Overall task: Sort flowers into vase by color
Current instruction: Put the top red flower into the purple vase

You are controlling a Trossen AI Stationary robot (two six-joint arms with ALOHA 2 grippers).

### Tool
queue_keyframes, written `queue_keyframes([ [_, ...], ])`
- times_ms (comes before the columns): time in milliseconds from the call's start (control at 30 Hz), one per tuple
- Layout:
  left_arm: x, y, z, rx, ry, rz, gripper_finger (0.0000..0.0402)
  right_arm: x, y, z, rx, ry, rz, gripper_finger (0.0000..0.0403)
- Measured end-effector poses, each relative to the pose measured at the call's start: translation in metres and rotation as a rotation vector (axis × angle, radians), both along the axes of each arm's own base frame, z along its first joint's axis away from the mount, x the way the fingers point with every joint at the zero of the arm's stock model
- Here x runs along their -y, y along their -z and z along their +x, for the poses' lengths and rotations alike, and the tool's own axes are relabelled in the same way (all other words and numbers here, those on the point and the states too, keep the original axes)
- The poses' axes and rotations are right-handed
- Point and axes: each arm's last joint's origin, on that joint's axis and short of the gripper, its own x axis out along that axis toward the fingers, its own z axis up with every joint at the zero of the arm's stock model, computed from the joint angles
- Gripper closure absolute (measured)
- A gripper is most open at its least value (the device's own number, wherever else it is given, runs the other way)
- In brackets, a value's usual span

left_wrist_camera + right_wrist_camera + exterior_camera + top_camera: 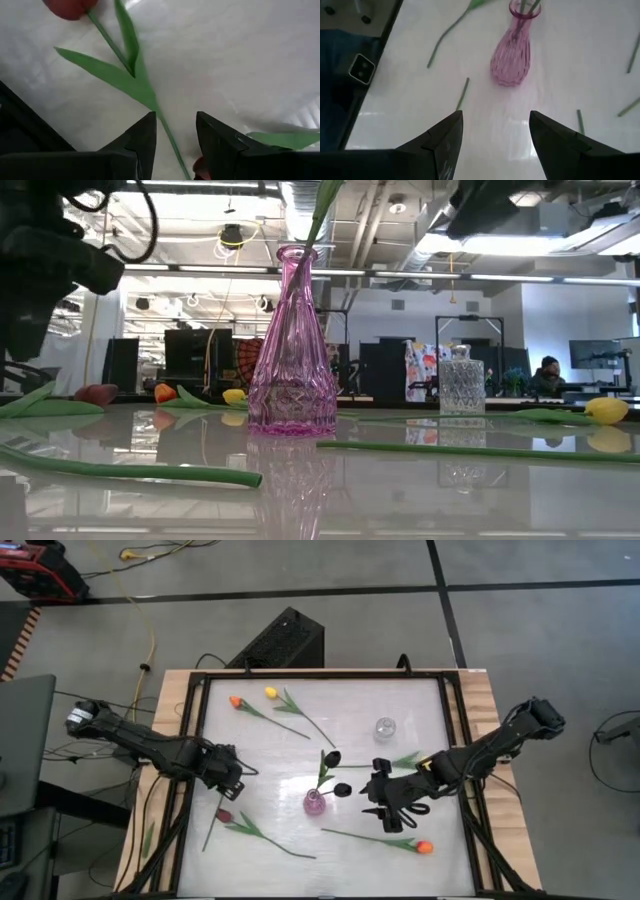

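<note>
A pink glass vase (pixel 314 802) (pixel 290 350) (pixel 510 55) stands mid-table with two dark tulips (pixel 331 758) stuck in its neck. A clear glass vase (pixel 385 727) (pixel 461 385) stands farther back. A maroon tulip (pixel 224 815) (pixel 70 7) lies near the left edge, and its green stem (pixel 170 140) runs between the open fingers of my left gripper (pixel 228 775) (pixel 175 135), which hovers over it. Orange (pixel 235 701) and yellow (pixel 270 692) tulips lie at the far left. Another orange tulip (pixel 425 848) lies near right. My right gripper (pixel 385 805) (pixel 495 130) is open, right of the pink vase.
A black frame (pixel 190 740) borders the white table top. Loose green stems lie across the near part (pixel 470 450) (pixel 130 470). A leaf (pixel 405 760) lies by the right arm. A second reddish head (pixel 200 167) shows under my left fingers. A person sits far off in the room (pixel 548 375).
</note>
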Motion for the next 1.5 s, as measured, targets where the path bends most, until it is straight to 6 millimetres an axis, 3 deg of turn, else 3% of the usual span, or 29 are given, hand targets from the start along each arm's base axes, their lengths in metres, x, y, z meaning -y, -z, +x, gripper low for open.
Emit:
queue_keyframes([
  [367, 0.028, 0.035, 0.015, -0.161, -0.061, 0.08, 0.0274, 0.0, 0.013, -0.004, -0.054, -0.05, 0.0, 0.0147],
  [733, 0.036, 0.067, 0.028, -0.294, -0.086, 0.111, 0.0274, -0.001, 0.02, -0.014, -0.172, -0.14, -0.014, 0.0147],
  [933, 0.036, 0.066, 0.029, -0.27, -0.07, 0.093, 0.0296, -0.013, 0.026, -0.025, -0.214, -0.181, -0.025, 0.0147],
  [1167, 0.031, 0.058, 0.028, -0.225, -0.018, 0.079, 0.039, -0.033, 0.047, -0.041, -0.203, -0.257, -0.036, 0.0147],
  [1367, 0.023, 0.047, 0.034, -0.063, -0.001, 0.205, 0.0401, -0.034, 0.056, -0.043, -0.177, -0.245, -0.041, 0.0147],
  [1500, 0.019, 0.029, 0.036, 0.119, -0.015, 0.317, 0.0401, -0.029, 0.057, -0.041, -0.177, -0.232, -0.043, 0.0147],
])
